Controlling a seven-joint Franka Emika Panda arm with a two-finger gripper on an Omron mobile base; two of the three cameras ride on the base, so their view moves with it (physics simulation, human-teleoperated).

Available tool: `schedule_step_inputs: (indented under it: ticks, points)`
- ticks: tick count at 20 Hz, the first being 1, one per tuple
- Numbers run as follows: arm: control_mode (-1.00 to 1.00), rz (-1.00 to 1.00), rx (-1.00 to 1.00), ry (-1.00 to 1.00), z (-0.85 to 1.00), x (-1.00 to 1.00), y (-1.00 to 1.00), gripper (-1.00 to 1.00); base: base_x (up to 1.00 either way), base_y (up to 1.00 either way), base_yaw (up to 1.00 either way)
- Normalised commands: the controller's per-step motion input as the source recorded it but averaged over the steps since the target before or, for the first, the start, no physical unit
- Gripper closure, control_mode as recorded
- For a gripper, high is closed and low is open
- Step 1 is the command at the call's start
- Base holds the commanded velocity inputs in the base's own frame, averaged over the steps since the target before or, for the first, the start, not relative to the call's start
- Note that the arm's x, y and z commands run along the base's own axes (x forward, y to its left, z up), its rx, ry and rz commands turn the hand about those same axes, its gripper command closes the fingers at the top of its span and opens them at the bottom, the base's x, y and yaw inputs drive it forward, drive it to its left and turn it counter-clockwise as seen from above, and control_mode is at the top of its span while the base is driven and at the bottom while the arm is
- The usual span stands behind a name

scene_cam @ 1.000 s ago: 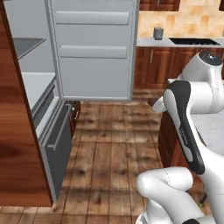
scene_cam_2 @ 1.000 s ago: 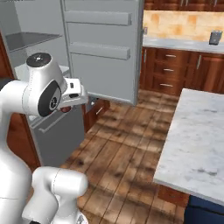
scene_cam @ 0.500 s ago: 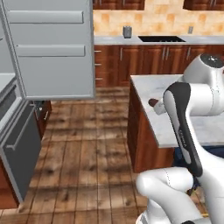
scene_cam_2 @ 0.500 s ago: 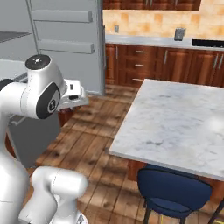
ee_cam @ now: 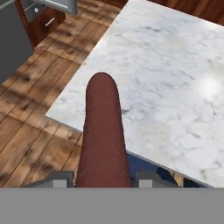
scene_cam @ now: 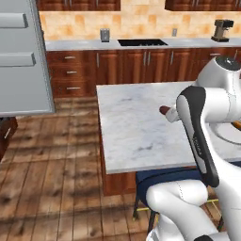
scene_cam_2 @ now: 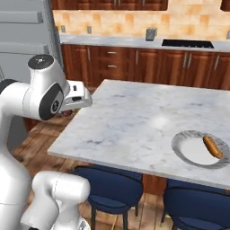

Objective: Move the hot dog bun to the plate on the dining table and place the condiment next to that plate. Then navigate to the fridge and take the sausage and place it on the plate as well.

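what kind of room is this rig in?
A rendered home kitchen, it seems: wooden cabinets under a counter with a cooktop, a coffee machine, and a marble dining table with blue stools.

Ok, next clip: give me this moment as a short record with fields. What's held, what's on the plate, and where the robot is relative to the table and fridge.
held item: sausage, dark red, sticking out forward between the jaws
gripper: shut on the sausage
plate: on the dining table, near its stool-side edge
on plate: hot dog bun
sausage position: over the table's corner edge, not yet at the plate
fridge: door open, off to the left behind the arm
condiment: not identifiable in these views
step left: carry the sausage to the plate
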Motion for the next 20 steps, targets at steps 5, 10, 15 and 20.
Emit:
schedule_step_inputs:
  ticks: [5, 10, 15, 20]
  points:
    - [1.0, 0.0, 0.0, 0.0, 0.0, 0.0, 0.0, 1.0, 0.09, -1.0, -0.16]
    - [1.0, 0.0, 0.0, 0.0, 0.0, 0.0, 0.0, 1.0, 0.41, -1.0, -0.17]
    - [1.0, 0.0, 0.0, 0.0, 0.0, 0.0, 0.0, 1.0, 0.78, -0.66, -0.17]
    - [-1.0, -0.19, 0.09, 0.21, -0.44, 0.77, -0.3, 1.0, 0.0, 0.0, 0.0]
